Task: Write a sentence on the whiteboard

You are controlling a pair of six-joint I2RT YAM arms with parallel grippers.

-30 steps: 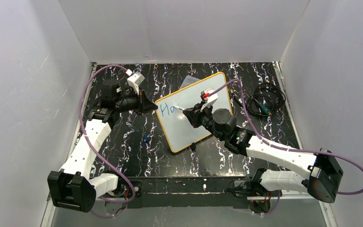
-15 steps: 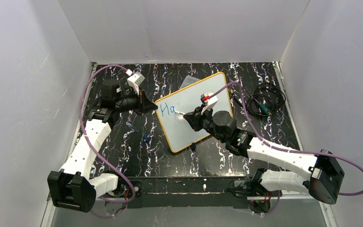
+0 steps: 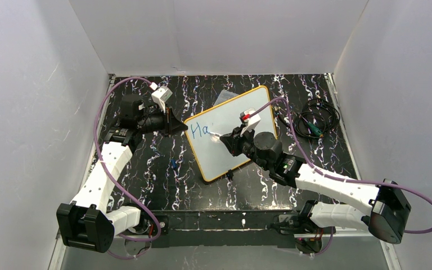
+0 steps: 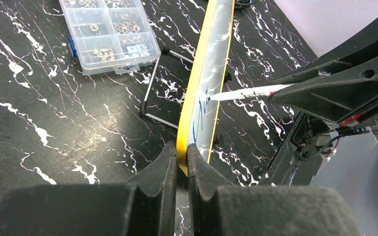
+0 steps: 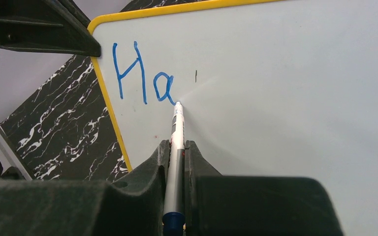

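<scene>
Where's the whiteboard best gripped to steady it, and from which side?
Pinch the whiteboard by its thin yellow frame, edge-on from the left. It stands tilted on a wire stand, so that rim likely suits narrow jaws and leaves the face free.

whiteboard [image 3: 228, 112]: yellow-framed, propped tilted | sentence [image 5: 141, 78]: blue "Ha" only, near upper-left corner

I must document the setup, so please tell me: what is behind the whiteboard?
Behind the whiteboard, a thin black wire stand seems to prop it, and a clear compartment box with small parts lies on the table further back. The board's rear face is not visible.
</scene>
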